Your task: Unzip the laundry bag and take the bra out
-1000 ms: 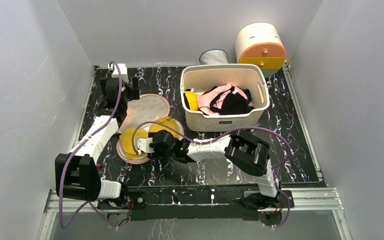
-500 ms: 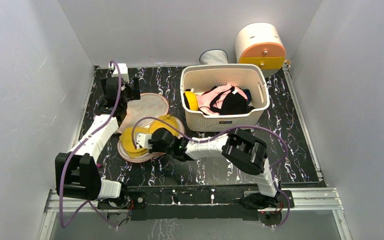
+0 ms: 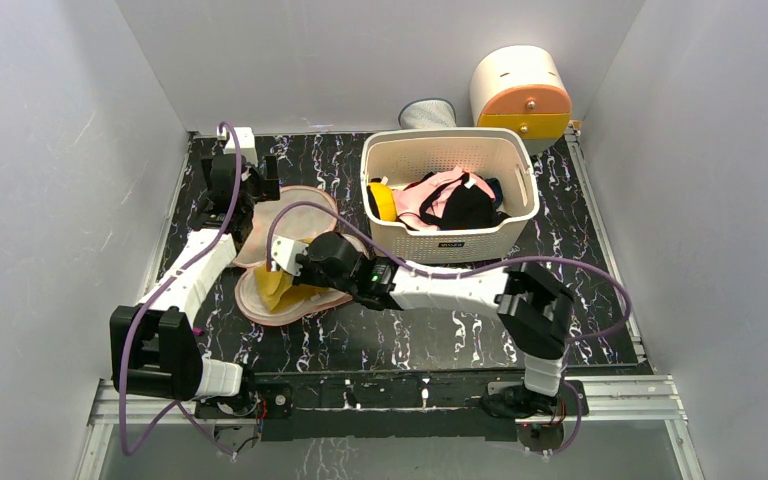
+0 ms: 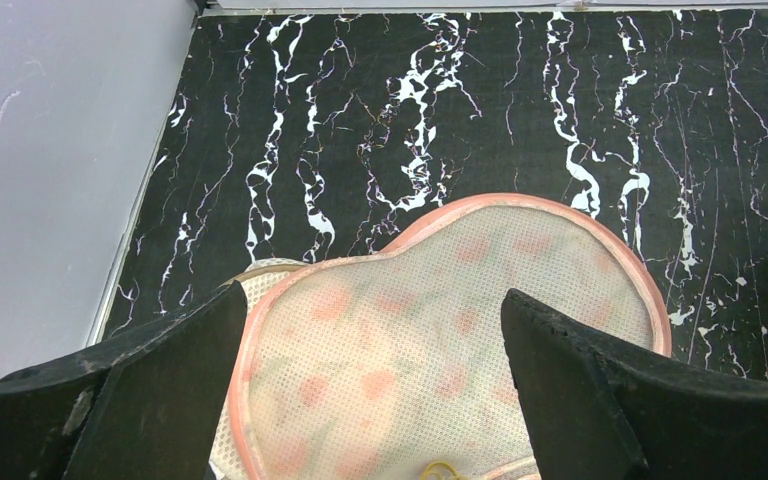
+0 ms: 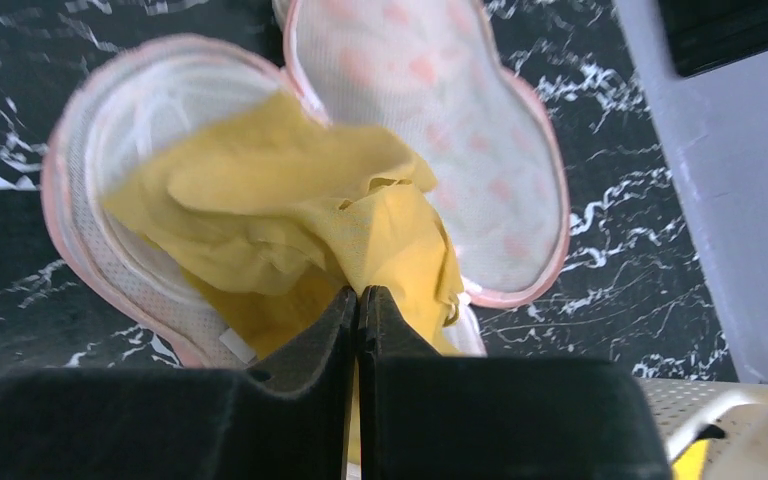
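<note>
1. The laundry bag (image 3: 300,208) lay unzipped on the left part of the black marbled bench (image 3: 580,250). Its two halves were spread apart, the printed flap toward the back wall and the white-lined half toward the near edge.
2. The bra (image 3: 278,288) sat crumpled over the lined half of the bag, part of it inside the pink rim and part gathered up in folds toward the right arm.
3. The right hand (image 3: 285,270) was pinched tight on the bra. In the right wrist view its two dark fingers (image 5: 300,350) pressed together with mustard-yellow cloth (image 5: 260,200) caught between them, and the bag's printed flap (image 5: 430,130) lay just beyond.
4. The left hand (image 3: 252,192) stood at the far left edge of the printed flap. In the left wrist view the left hand (image 4: 375,300) gaped wide, the fingers (image 4: 150,400) well apart, with the flap (image 4: 480,280) lying below and between them. They did not touch the fabric.
5. A cream slotted basket (image 3: 450,245) stood to the right of the bag and held pink and black garments (image 3: 450,205) and a small bright-yellow round object (image 3: 384,200).
6. Behind the basket, against the back wall, were a cream and orange drum-shaped container (image 3: 520,90) and a grey mesh item (image 3: 427,112).
</note>
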`<action>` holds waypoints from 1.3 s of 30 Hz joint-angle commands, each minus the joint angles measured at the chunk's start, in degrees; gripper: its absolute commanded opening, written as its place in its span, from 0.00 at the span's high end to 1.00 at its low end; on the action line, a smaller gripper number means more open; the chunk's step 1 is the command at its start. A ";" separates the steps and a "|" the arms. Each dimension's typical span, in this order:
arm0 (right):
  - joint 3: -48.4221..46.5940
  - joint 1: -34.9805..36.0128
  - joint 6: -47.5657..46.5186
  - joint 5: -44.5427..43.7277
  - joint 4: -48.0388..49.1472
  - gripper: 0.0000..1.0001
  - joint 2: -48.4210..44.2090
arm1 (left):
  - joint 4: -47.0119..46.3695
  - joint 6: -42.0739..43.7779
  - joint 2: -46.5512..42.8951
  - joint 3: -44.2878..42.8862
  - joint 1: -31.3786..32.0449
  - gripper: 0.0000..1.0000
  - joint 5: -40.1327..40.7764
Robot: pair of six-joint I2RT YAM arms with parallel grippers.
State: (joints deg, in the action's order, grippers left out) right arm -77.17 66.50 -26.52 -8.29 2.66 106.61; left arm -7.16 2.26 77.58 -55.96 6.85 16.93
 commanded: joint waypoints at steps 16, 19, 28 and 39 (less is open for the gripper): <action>-7.23 -0.15 -1.23 -3.33 -1.94 1.00 -24.46 | 0.21 -1.98 -0.07 -2.61 -0.86 0.02 -1.04; -7.47 -0.14 -5.44 -7.54 -2.16 1.00 -27.16 | 0.35 -2.24 -0.06 -2.66 -0.88 0.02 -1.30; -12.67 -6.87 -15.04 -19.83 -3.83 1.00 -27.92 | 0.57 -3.39 0.15 -2.86 -0.88 0.02 -2.67; -9.14 -26.35 -11.40 -12.86 -3.18 1.00 -27.41 | 1.08 -3.59 0.55 -3.10 -0.88 0.02 -2.96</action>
State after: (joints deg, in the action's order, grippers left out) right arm -87.46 45.82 -39.31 -24.67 -3.20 79.18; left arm -5.78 -0.71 78.52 -56.71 6.42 14.72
